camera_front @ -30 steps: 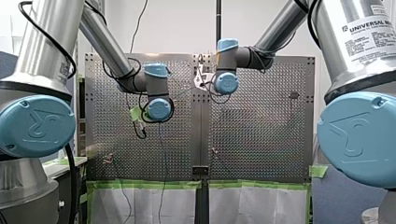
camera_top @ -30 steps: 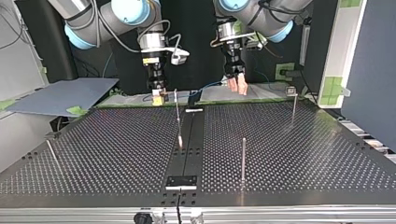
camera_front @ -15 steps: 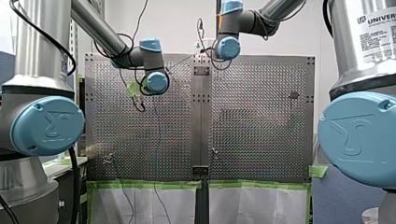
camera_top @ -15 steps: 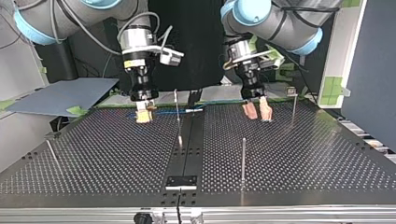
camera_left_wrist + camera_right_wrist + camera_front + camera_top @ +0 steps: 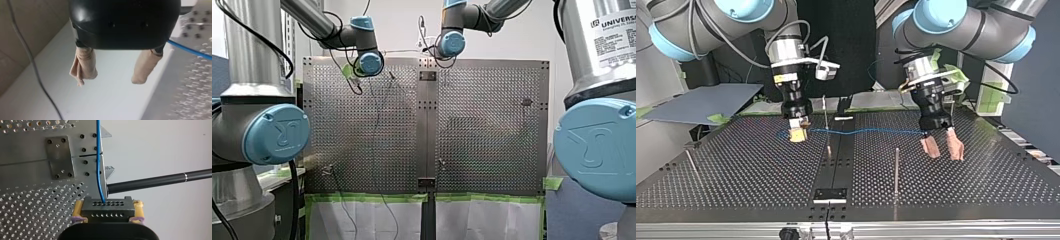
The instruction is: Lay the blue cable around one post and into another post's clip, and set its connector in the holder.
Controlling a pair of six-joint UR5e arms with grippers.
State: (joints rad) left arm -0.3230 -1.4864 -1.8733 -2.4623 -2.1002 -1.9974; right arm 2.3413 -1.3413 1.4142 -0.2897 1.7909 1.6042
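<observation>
Right arm: my right gripper point(image 5: 798, 134) has its yellow pads clamped tight on the dark connector point(image 5: 106, 208), over the perforated table point(image 5: 736, 170).
Left arm: my left gripper point(image 5: 943, 150) has its 2 beige pads spread wide with nothing between them.
Cable: the blue cable point(image 5: 871, 131) runs taut from the connector, crosses the thin post point(image 5: 826, 115) at mid-table and passes 1 left finger's outer side.
Side of post: cannot tell.

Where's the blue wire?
In the top view the blue cable runs from the connector in my right gripper at the view's left, past a thin post, to my left gripper at its right.
</observation>
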